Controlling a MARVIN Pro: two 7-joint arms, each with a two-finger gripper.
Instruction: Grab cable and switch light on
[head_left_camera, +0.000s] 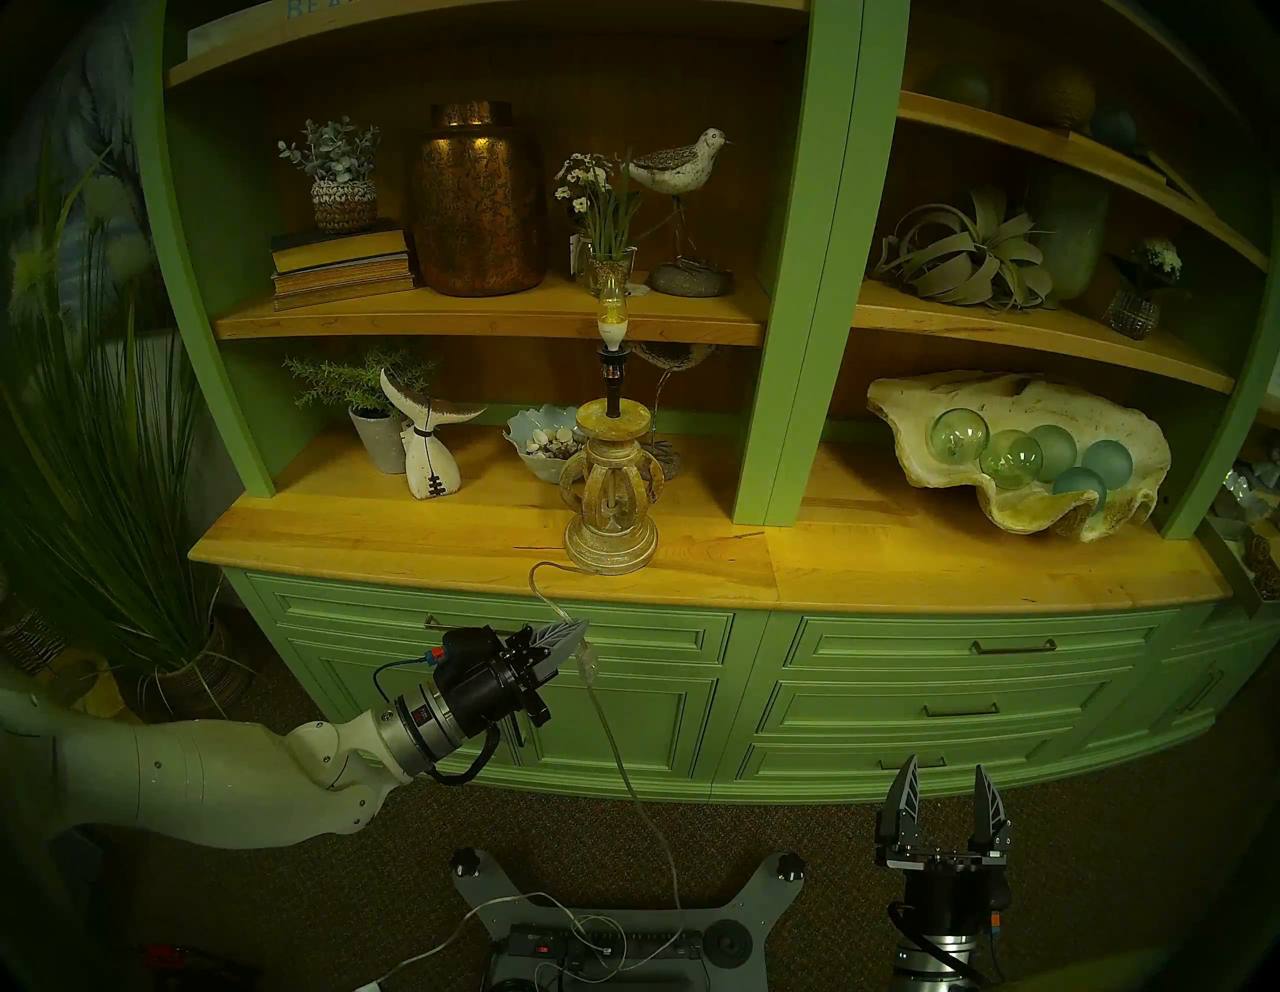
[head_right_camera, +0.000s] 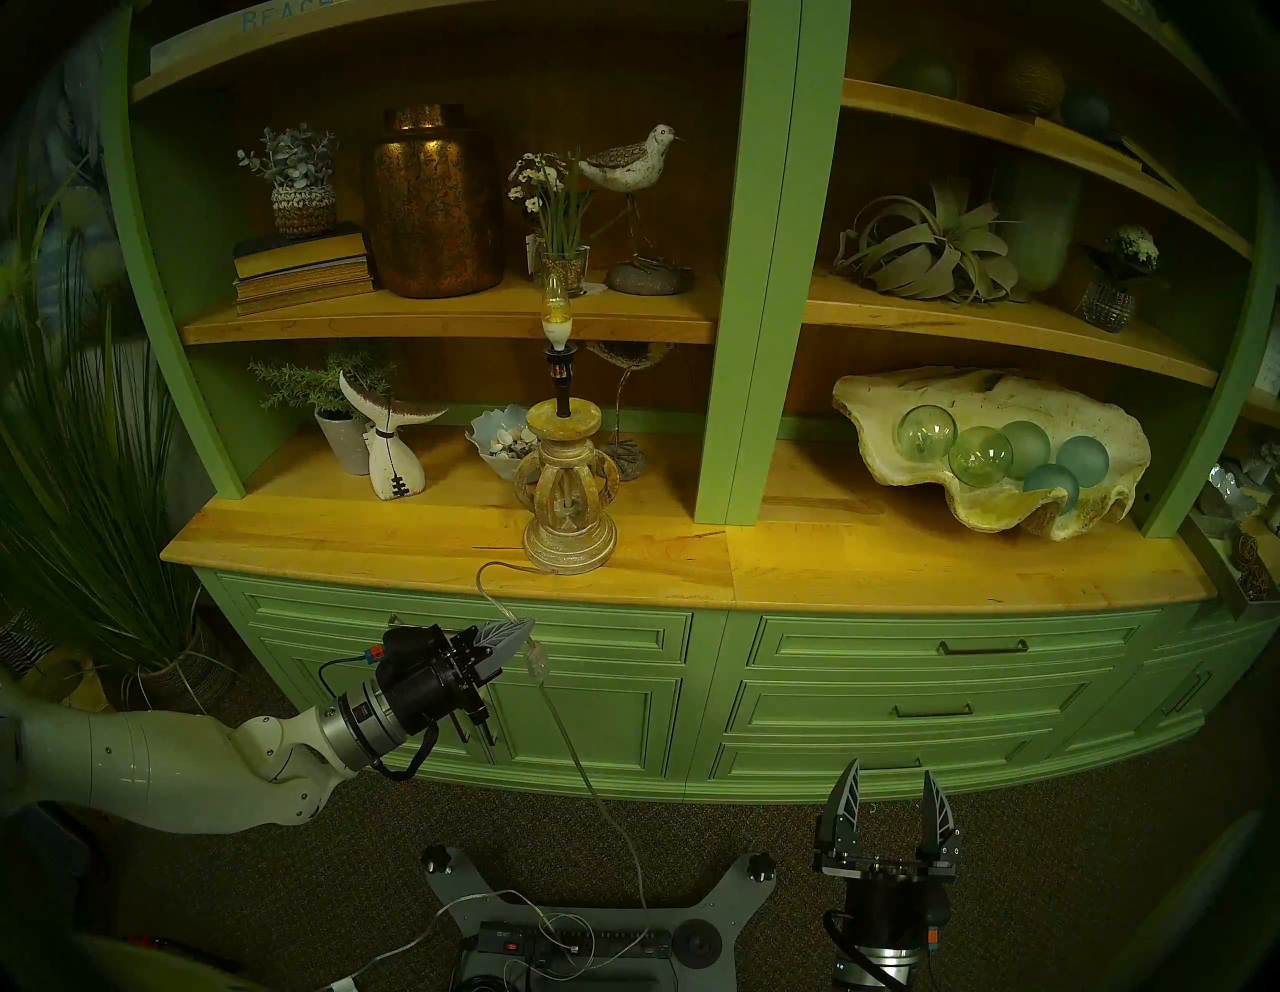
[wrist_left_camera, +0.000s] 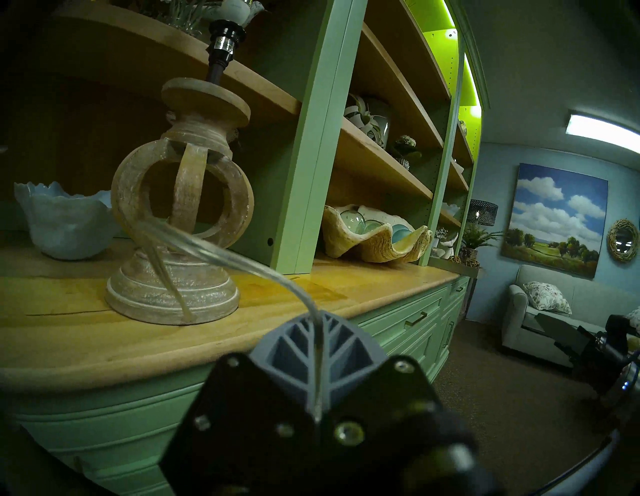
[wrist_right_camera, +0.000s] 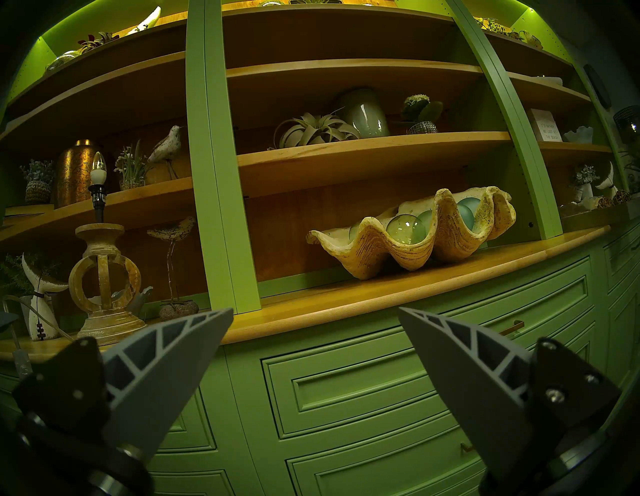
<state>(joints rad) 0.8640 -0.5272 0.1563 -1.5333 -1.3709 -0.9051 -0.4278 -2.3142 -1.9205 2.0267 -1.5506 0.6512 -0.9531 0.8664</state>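
Observation:
The lamp's whitewashed wooden base stands at the counter's front edge, with the clear candle-shaped bulb on a black stem above it. I cannot tell whether the bulb is lit. The clear cable loops off the base, hangs over the counter edge and runs down to the floor. My left gripper is shut on the cable just above the clear inline switch. In the left wrist view the cable runs between the closed fingers. My right gripper is open and empty, low in front of the right drawers.
The wooden counter tops green drawers. A blue shell bowl and a whale-tail figure stand behind the lamp. A giant clam shell sits to the right, a copper jar above. A power strip lies on the floor.

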